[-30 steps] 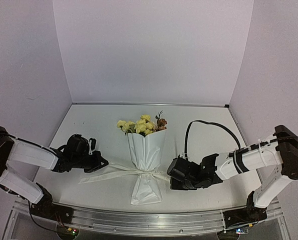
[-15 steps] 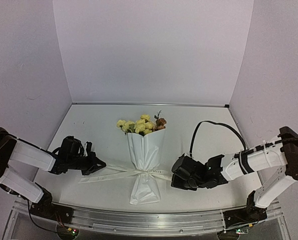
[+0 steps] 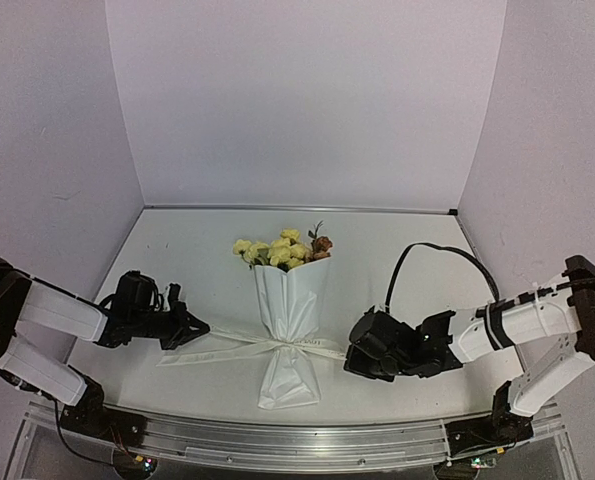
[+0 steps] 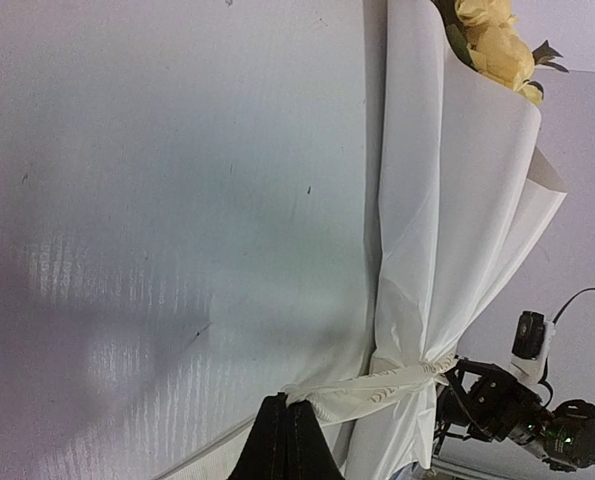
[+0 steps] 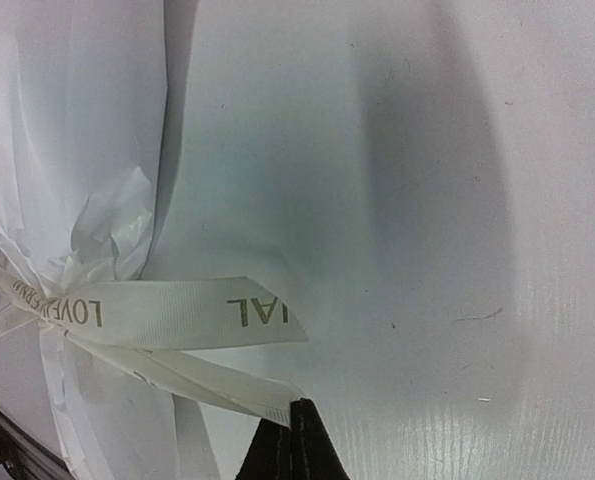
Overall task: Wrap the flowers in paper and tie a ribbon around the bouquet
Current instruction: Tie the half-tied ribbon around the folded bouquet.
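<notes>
Both arms slid outward a bit since half second ago: left gripper point(image 3: 199, 328) further left, right gripper point(image 3: 349, 352) further right. Left gripper clenched on one ribbon point(image 3: 239, 343) tail, jaws pressed flat together in wrist view, tail running straight from tips to knot. Right gripper same deal, pinching other tail, lettered strand lying just above its tips. Bouquet point(image 3: 291, 320) lies flat on table point(image 3: 177, 250) between grippers. Ribbon cinched round narrow neck of paper point(image 3: 293, 290). Flowers point(image 3: 282, 250) poke out far end, well beyond both grippers.
</notes>
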